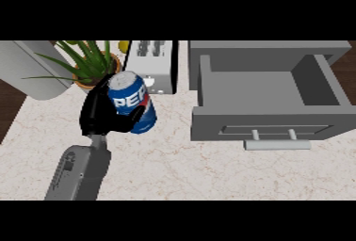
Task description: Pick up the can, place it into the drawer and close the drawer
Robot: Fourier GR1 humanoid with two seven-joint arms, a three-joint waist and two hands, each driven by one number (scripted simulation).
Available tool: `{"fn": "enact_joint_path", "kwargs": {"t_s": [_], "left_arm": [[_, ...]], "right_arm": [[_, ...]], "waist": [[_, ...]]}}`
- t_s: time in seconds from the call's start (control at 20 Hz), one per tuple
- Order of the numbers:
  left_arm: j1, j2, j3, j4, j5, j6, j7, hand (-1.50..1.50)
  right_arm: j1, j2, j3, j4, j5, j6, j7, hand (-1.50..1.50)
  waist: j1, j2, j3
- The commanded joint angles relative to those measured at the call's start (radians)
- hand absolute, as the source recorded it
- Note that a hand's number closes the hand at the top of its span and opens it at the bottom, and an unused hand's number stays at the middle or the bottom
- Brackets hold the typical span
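A blue Pepsi can [131,99] with a silver top stands left of centre, leaning a little. My left hand [99,114] is shut on it from the left, its thumb [135,116] curled across the can's front. The hand hides the can's left side. To the right, a grey drawer [208,84] is pulled out and open, with nothing showing inside. Its front panel [268,126] faces me and carries a pale bar handle [277,144]. My right hand shows nowhere.
A silver toaster [154,63] stands just behind the can. A potted green plant [89,61] is at the back left, with a pale rounded object [31,66] beside it. The marble counter [195,174] ends at the left, where dark floor shows.
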Motion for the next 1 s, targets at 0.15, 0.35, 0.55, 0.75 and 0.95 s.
{"fn": "enact_joint_path", "kwargs": {"t_s": [0.15,0.35,0.55,0.75,0.95], "left_arm": [[-0.145,0.006,-0.019,-0.086,-0.043,0.107,0.168,1.50],[-0.240,-0.004,-0.060,-0.024,-0.082,0.192,0.166,1.50],[-0.342,-0.004,-0.123,-0.021,-0.087,0.308,0.232,1.50],[-0.497,-0.004,-0.096,0.074,-0.058,0.342,0.266,1.50],[-0.517,-0.004,-0.122,0.161,-0.031,0.348,0.216,1.50]], "right_arm": [[-0.004,-0.034,-0.043,0.021,-0.030,-0.001,-0.001,-1.50],[-0.055,-0.029,-0.019,0.092,0.014,0.026,-0.019,-1.50],[-0.039,-0.025,-0.039,0.042,-0.039,0.007,0.022,-1.50],[-0.018,0.002,-0.002,0.050,0.005,0.016,-0.019,-1.50],[-0.031,0.003,0.028,0.053,0.055,0.005,-0.029,-1.50]], "waist": [[-0.004,0.001,0.000],[-0.004,0.002,0.000],[-0.008,0.001,0.000],[-0.014,0.002,0.000],[-0.011,0.003,0.000]]}}
